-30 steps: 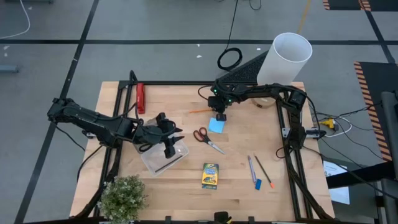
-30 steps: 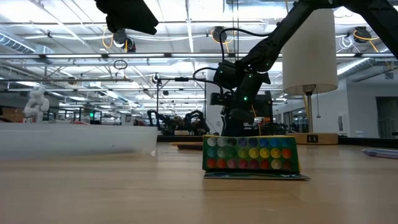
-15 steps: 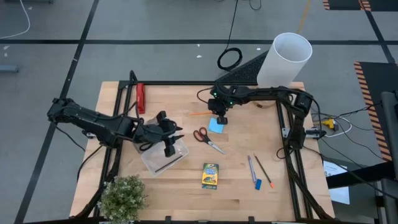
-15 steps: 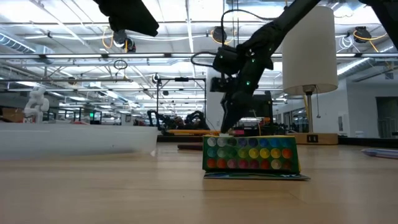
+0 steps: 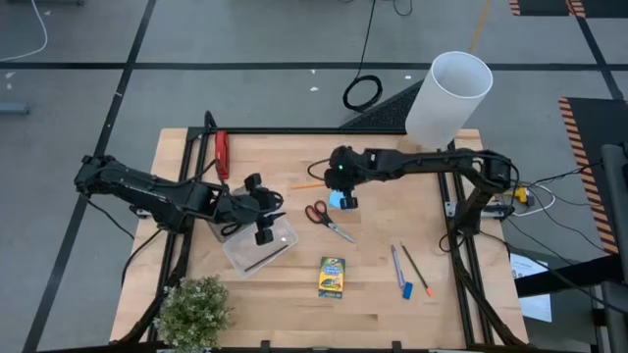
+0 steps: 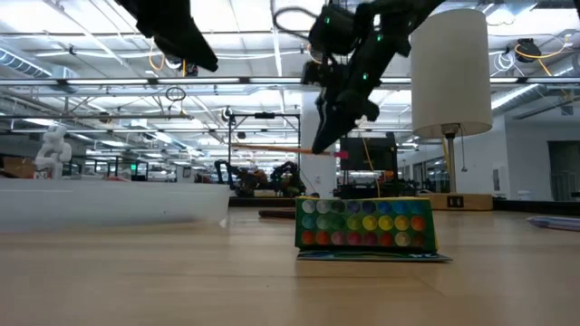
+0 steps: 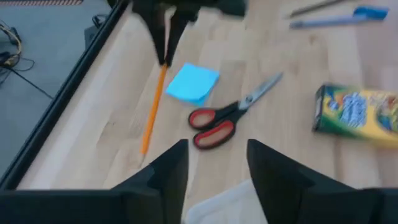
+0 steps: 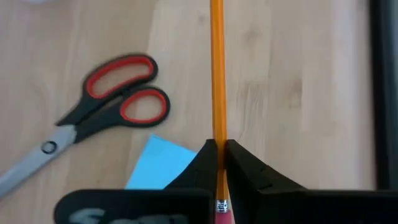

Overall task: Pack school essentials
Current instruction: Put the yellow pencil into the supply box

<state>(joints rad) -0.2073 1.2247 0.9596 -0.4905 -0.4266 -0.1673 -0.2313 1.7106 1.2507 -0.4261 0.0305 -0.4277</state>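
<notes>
My left gripper point(image 5: 263, 218) hangs over the clear case point(image 5: 260, 247) at the table's left, fingers spread and empty, waiting. Right of it, my right gripper point(image 5: 340, 186) is closed on the pencil point(image 8: 216, 74), pinching it near the eraser end, so nearly the whole orange shaft sticks out ahead of the fingers; in the low view it is lifted clear of the table. The pencil looks light, stiff and slick, and I judge that an end grip like this lets it pivot between the pads, so a hold nearer the middle would be steadier. Just beside it lie the scissors point(image 5: 326, 219) and the blue notepad point(image 5: 340, 201), a thin pad best caught at an edge. Further to the front are the crayon box point(image 5: 332, 277) and the pen point(image 5: 395, 263).
</notes>
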